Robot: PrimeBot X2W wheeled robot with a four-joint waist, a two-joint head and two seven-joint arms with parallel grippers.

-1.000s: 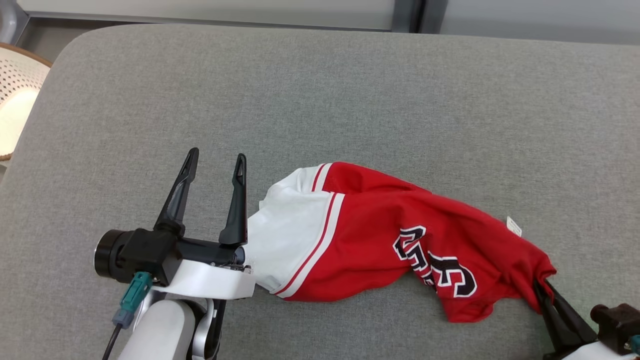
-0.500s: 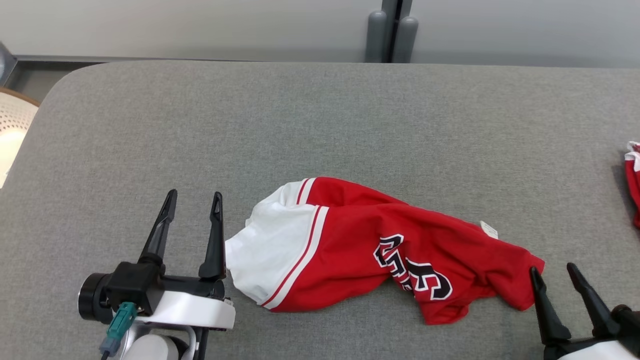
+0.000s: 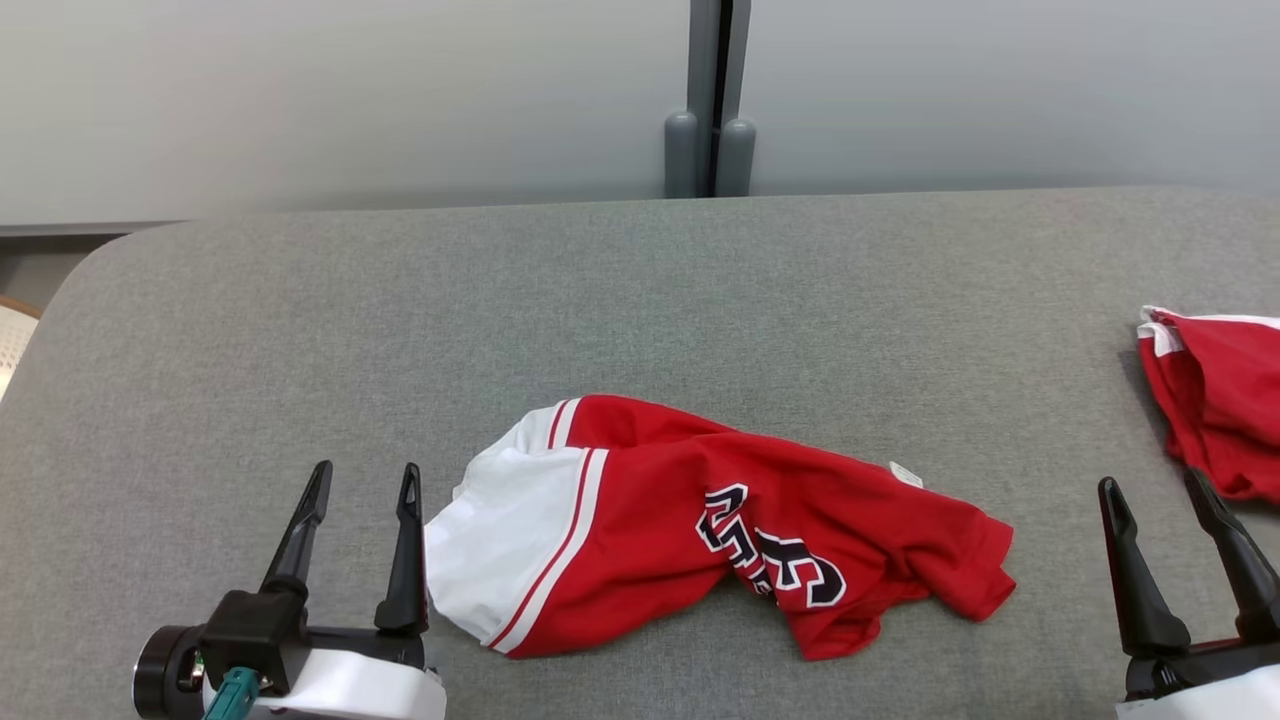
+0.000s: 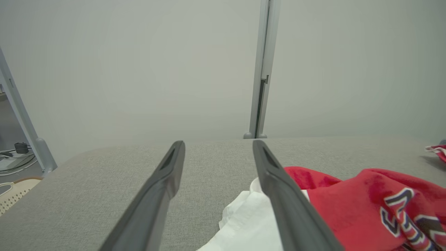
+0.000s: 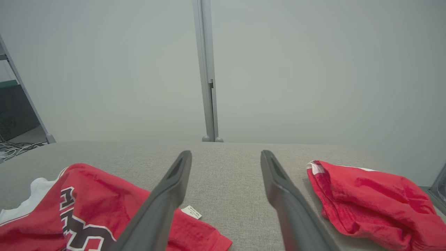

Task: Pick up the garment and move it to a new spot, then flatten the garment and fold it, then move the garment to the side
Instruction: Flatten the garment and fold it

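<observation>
A red and white garment (image 3: 700, 525) with dark lettering lies crumpled on the grey padded table (image 3: 640, 300), near its front middle. Its white end (image 4: 251, 223) points left, its red end (image 5: 87, 202) right, with a small white label on the red part. My left gripper (image 3: 365, 482) stands open just left of the white end, nothing between its fingers. Some way right of the red end, my right gripper (image 3: 1150, 487) is open and apart from the cloth. Both grippers hold nothing (image 4: 216, 144) (image 5: 226, 155).
A second red garment (image 3: 1220, 410) lies bunched at the table's right edge, also in the right wrist view (image 5: 369, 202). A grey wall with a vertical post (image 3: 710, 100) stands behind the table. A perforated pale basket (image 4: 14, 195) sits off the left edge.
My right gripper has let go of the garment's red end and opened, drawing away from it. The head camera has tilted up, so the second garment and more of the wall came into view.
</observation>
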